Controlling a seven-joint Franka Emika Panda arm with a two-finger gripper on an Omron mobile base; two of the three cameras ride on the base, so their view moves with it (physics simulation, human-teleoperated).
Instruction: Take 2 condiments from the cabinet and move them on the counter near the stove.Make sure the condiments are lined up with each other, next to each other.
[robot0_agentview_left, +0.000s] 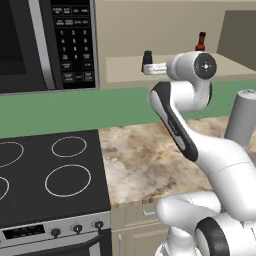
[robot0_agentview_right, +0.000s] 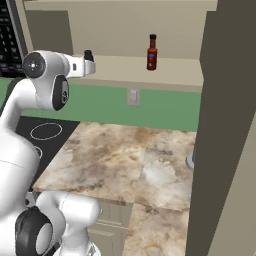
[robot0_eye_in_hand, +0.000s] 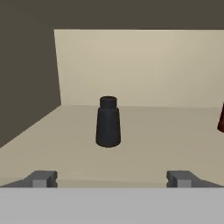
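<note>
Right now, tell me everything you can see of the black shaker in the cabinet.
The black shaker is short and matte black, a slightly tapered body with a narrower round top. It stands upright on the cabinet shelf, away from the back panel, with nothing else touching it. The open fingers sit short of it on either side, and the red-brown sauce bottle stands apart.

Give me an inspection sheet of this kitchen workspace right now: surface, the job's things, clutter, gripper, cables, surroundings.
Surface: mottled stone counter, no condiments on it yet.
Job's things: black shaker upright on the cabinet shelf; red-brown sauce bottle upright farther along the same shelf, apart from the shaker.
Clutter: tall grey cylinder on the counter's far end from the stove.
Gripper: gripper open, level with the shelf, short of the shaker and lined up on it, holding nothing.
Cables: nothing seen.
Surroundings: black stove beside the counter, microwave above it, green backsplash, wall outlet.
</note>
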